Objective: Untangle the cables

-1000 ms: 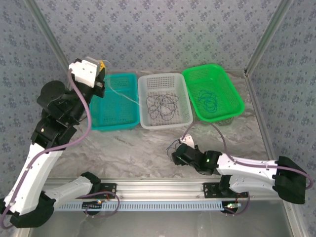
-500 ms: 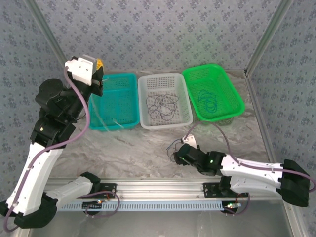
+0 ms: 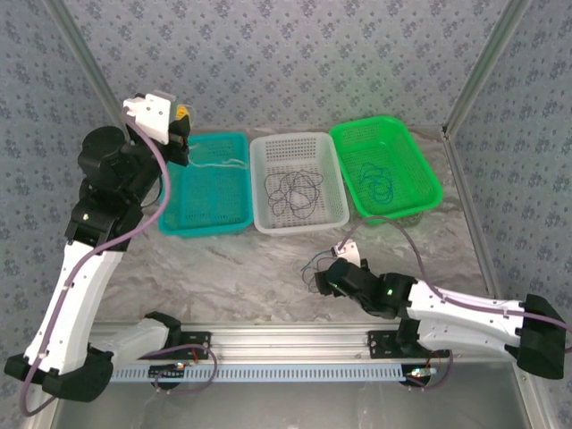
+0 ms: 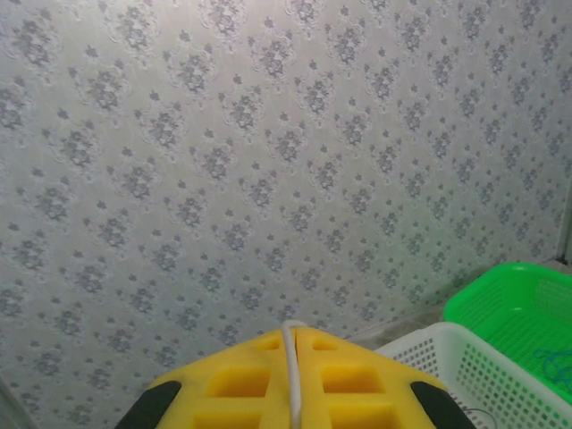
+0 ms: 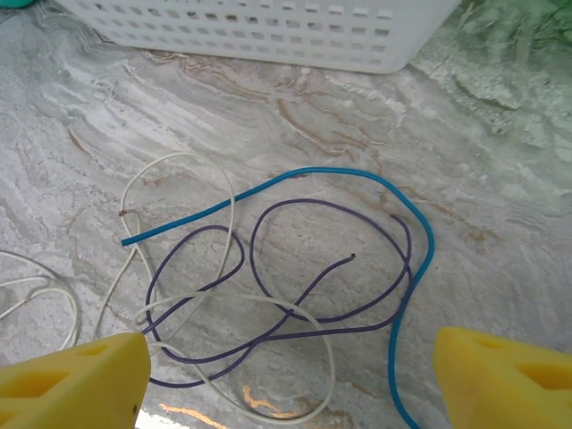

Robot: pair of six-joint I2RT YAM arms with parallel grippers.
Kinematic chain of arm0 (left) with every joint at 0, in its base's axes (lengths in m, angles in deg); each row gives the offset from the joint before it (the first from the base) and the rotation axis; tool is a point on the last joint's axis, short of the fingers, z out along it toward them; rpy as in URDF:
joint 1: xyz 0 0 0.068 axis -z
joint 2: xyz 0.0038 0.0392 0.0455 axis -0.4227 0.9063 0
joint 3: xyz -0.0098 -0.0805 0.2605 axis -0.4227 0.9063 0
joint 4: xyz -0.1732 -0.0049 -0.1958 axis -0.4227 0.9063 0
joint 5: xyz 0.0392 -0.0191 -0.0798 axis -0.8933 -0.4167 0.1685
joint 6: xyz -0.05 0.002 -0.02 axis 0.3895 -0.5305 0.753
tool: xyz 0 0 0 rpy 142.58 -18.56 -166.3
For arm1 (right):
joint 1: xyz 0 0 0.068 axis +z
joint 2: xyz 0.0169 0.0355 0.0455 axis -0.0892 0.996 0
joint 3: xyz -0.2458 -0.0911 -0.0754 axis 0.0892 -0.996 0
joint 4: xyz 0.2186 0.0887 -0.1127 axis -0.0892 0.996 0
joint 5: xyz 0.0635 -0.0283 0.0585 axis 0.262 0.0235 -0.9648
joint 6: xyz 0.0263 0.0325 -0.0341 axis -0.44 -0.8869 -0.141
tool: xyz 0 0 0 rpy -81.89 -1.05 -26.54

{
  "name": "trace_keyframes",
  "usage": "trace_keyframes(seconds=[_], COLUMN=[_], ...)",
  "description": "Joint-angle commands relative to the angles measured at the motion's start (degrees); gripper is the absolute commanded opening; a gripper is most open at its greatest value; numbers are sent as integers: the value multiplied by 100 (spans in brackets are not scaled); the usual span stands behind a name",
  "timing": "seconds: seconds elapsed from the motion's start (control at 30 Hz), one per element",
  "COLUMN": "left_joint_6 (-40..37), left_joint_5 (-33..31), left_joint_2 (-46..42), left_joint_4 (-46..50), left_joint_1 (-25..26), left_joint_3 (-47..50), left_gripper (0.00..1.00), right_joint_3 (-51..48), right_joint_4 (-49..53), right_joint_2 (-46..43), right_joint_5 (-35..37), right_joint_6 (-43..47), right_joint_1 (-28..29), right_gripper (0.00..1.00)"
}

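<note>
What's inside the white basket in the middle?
Loose curls of thin dark cables lie on the floor of the white basket. Nothing else shows; how they cross is too small to tell.

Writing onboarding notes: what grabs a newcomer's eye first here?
The loose tangle of thin blue, purple and white wires on the marble tabletop, below the open right claw. Then the raised left claw at far left, shut on a thin white wire trailing over the teal plastic basket.
</note>
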Motion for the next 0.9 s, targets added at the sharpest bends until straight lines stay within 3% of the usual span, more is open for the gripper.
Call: trace_keyframes(seconds=[0.0, 0.2, 0.47, 0.63, 0.87], left_joint_6=[290, 373, 703, 864, 1008], left_joint_5=[350, 376, 566, 714, 845], left_joint_2=[106, 314, 426, 582, 911], left_joint_4=[-196, -232, -384, -489, -641], left_joint_1=[-31, -207, -837, -1158, -1360], left_joint_3=[-211, -160, 79, 224, 420], left_gripper=[8, 8, 8, 8, 8], right_joint_3=[230, 311, 258, 378, 336], right_joint_4=[269, 553, 1015, 1670, 1584], right_joint_2=[-171, -377, -1094, -1531, -1663], right_joint_5=[324, 365, 419, 220, -449], right_joint_6=[-47, -46, -135, -298, -122], right_joint_1=[14, -115, -321, -928, -1577], right_gripper=[87, 88, 89, 89, 87])
